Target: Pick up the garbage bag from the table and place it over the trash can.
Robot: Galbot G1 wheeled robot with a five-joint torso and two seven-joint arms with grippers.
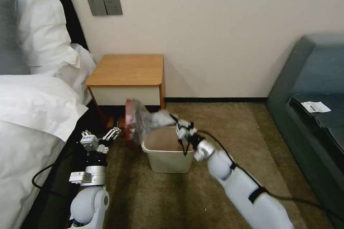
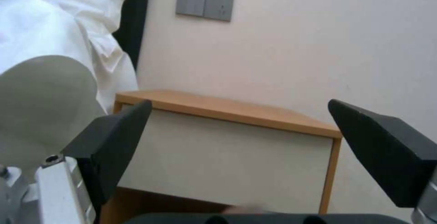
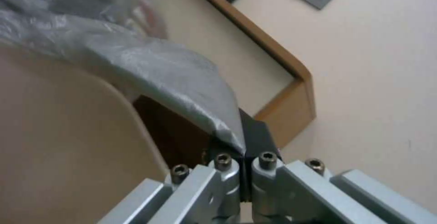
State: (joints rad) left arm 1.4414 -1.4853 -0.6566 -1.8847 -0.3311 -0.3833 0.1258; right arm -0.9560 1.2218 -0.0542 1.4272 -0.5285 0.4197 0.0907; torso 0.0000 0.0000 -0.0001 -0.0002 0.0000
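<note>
Translucent grey plastic of the garbage bag pinched at one edge by the right end effector, jaws fully closed on the film, directly above the trash can. Hangs toward 9 o'clock of the can, red-banded rim drooping beside the wall, mouth not yet spread over the rolled edge. Held high, presumably to let the film clear the rim. Left end effector parked at 9 o'clock of the can, beside the bed, jaws wide apart, gripping nothing. Nightstand at 12 o'clock.
</note>
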